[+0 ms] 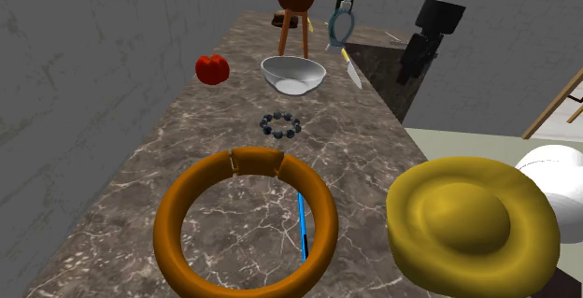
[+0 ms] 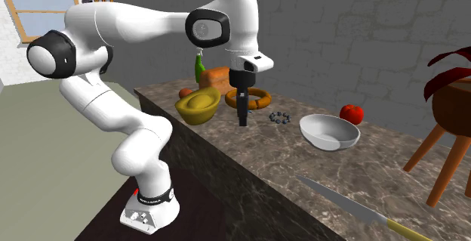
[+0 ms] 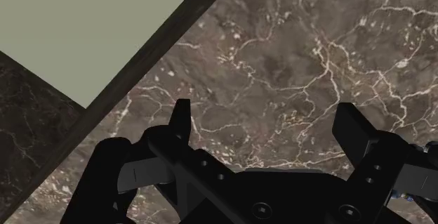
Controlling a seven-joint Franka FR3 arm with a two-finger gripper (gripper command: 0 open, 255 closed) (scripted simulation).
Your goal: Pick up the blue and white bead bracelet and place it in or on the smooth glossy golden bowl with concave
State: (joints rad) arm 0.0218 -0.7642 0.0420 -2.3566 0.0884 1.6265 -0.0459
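Note:
The bead bracelet (image 1: pixel 280 124) is a small ring of dark and pale beads lying flat on the marble counter (image 1: pixel 224 156), between the white bowl and the orange ring. It also appears as the bracelet (image 2: pixel 281 117) in the second exterior view. The glossy golden bowl (image 1: pixel 472 223) sits at the counter's near right corner in the shoulder view; the same golden bowl (image 2: pixel 198 105) lies left of the gripper in the second exterior view. My gripper (image 2: pixel 242 118) hangs above the counter's edge, apart from the bracelet. Its fingers (image 3: pixel 182 121) stand open over bare marble, holding nothing.
A large orange ring (image 1: pixel 245 219) and a blue pen (image 1: pixel 302 223) lie near the bracelet. Beyond are a white bowl (image 1: pixel 293 74), a red fruit (image 1: pixel 212 68), a knife (image 1: pixel 351 70), a blue-rimmed round tool (image 1: pixel 340 27) and a plant on a wooden stand (image 1: pixel 294 11).

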